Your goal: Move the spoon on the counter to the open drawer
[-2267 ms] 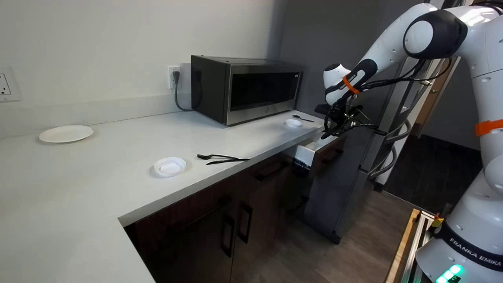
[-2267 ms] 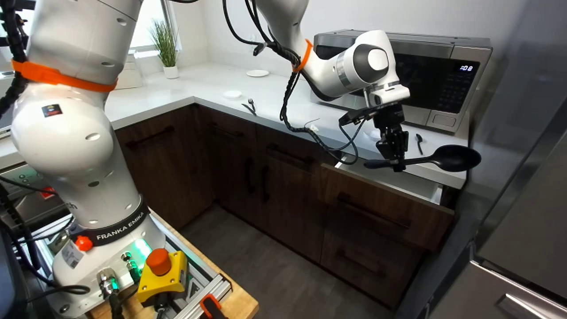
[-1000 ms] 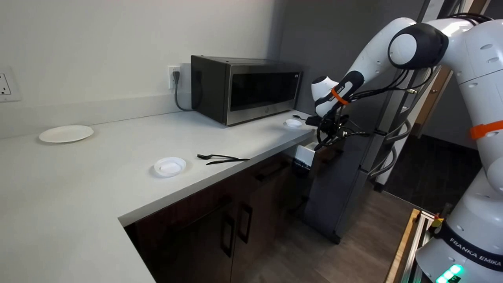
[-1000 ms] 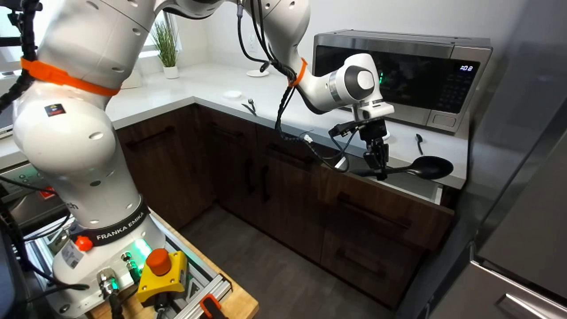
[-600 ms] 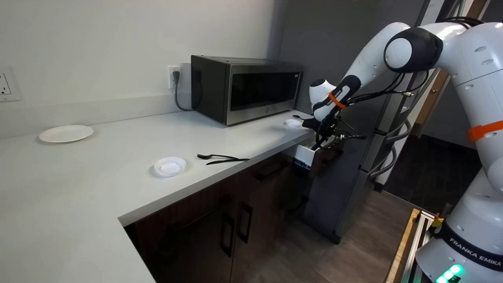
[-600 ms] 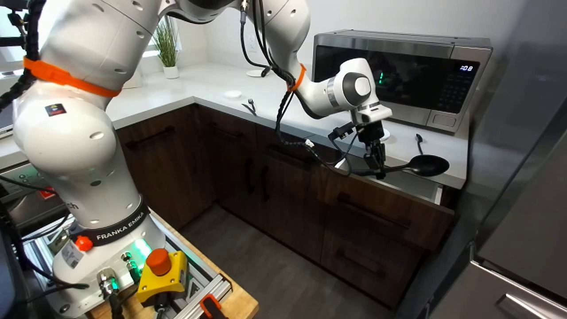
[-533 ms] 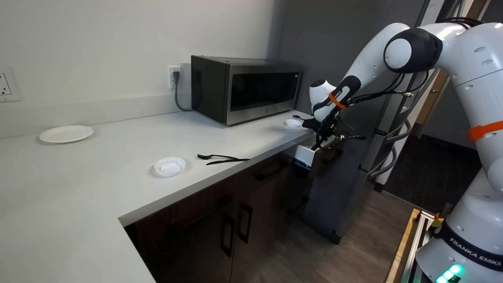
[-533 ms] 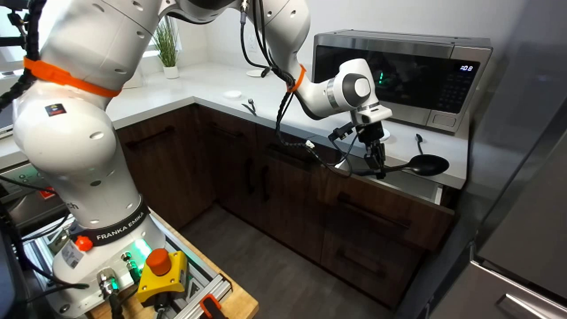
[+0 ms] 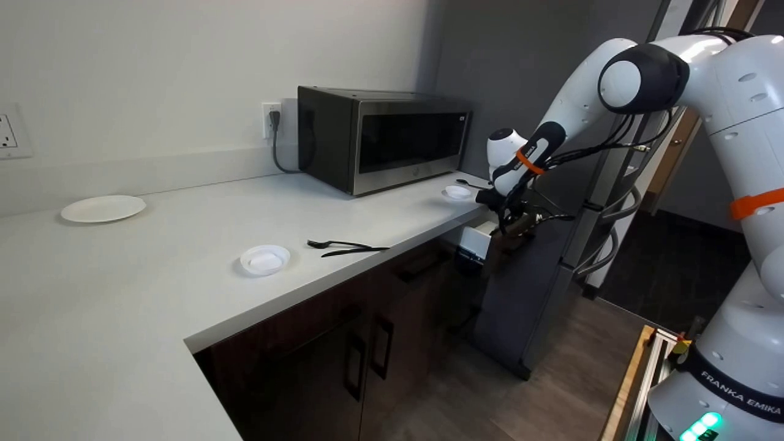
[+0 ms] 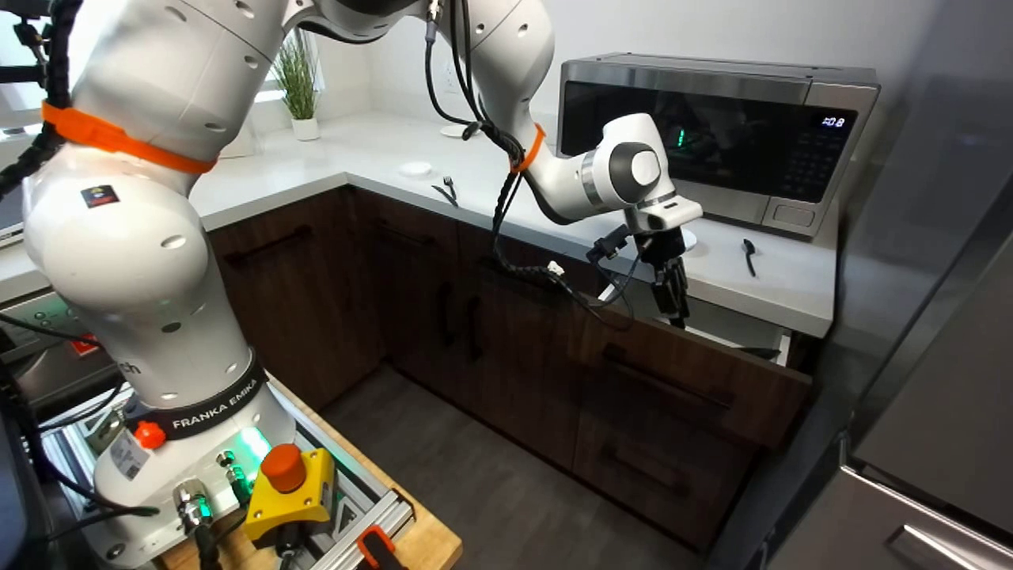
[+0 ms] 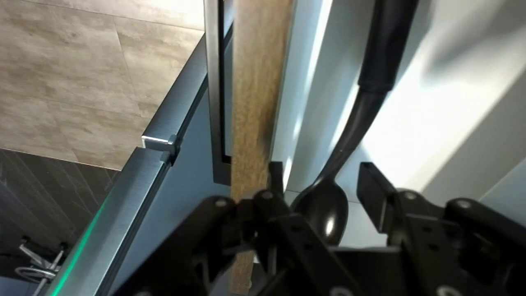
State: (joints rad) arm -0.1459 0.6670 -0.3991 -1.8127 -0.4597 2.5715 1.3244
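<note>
Spoon (image 11: pixel 356 127) in drawer (image 11: pixel 435 115), beneath end effector (image 11: pixel 321 176)

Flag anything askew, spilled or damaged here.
No visible spill or damage. Only the fork and knife on the counter look untidy: angled, seemingly overlapping. The spoon is inside the open drawer.

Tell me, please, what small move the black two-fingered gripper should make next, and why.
I would probably lift the gripper straight up, out of the white-sided, brown-fronted drawer: in the wrist view its jaws stand apart, and the black, oval-bowled spoon lies unheld inside the drawer.
</note>
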